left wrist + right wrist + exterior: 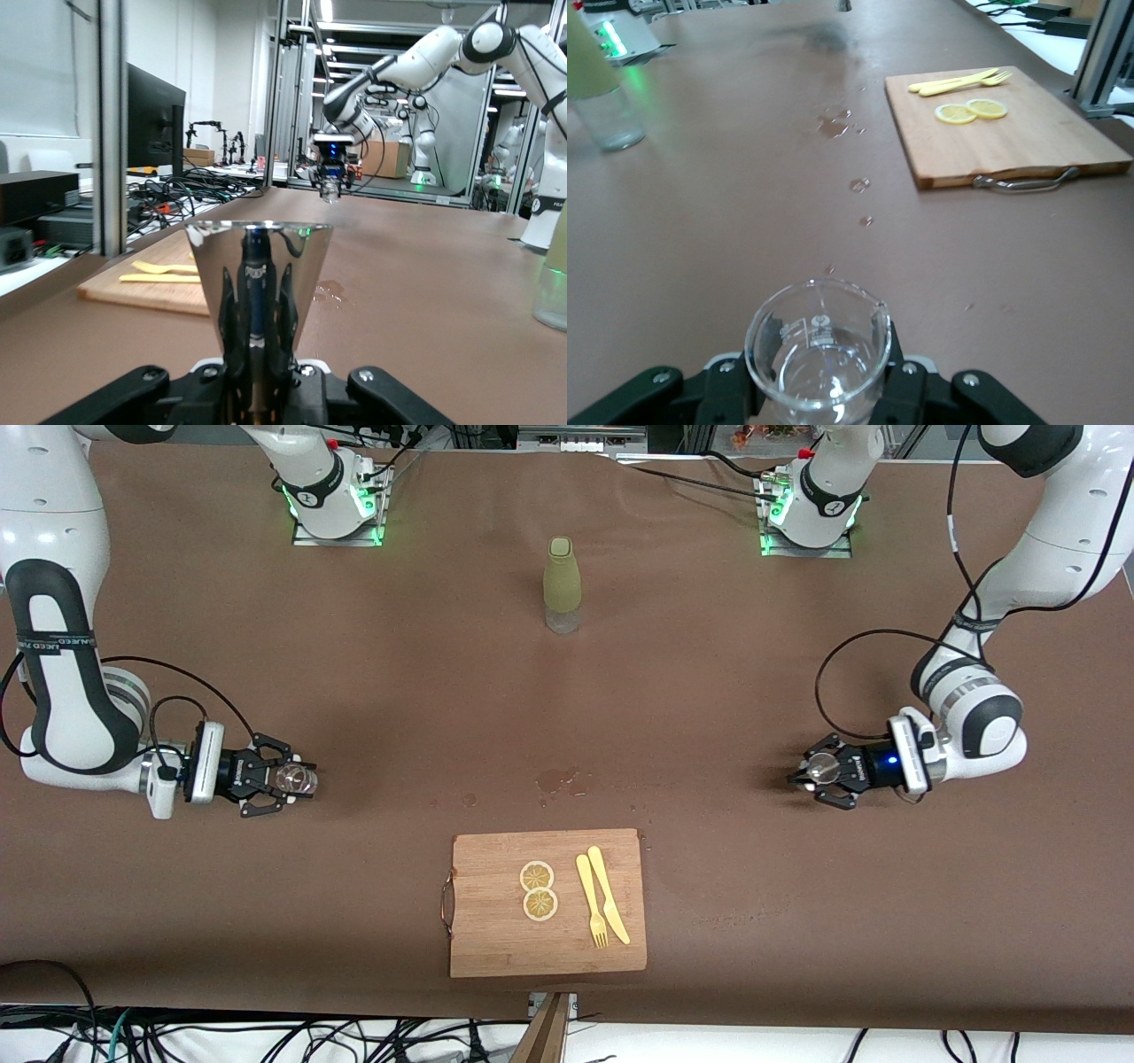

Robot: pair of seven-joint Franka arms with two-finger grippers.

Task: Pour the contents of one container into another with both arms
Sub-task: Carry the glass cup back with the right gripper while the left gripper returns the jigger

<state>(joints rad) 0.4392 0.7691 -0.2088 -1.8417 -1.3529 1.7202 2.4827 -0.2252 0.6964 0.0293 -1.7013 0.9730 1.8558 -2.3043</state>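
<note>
My right gripper (288, 779) is shut on a clear glass beaker (297, 779) with printed measuring marks, held upright and low over the table at the right arm's end. In the right wrist view the beaker (818, 350) stands between the black fingers (904, 376); I cannot tell whether it holds liquid. My left gripper (813, 771) is shut on a shiny cone-shaped metal cup (824, 767), low over the table at the left arm's end. The cup (257, 274) fills the middle of the left wrist view and hides the fingertips.
An olive-green bottle (562, 584) with a clear base stands mid-table near the arms' bases. A wooden cutting board (496, 943) near the front edge carries two lemon slices (538, 890) and a yellow knife and fork (602, 908). Wet spots (558, 779) lie on the brown table between bottle and board.
</note>
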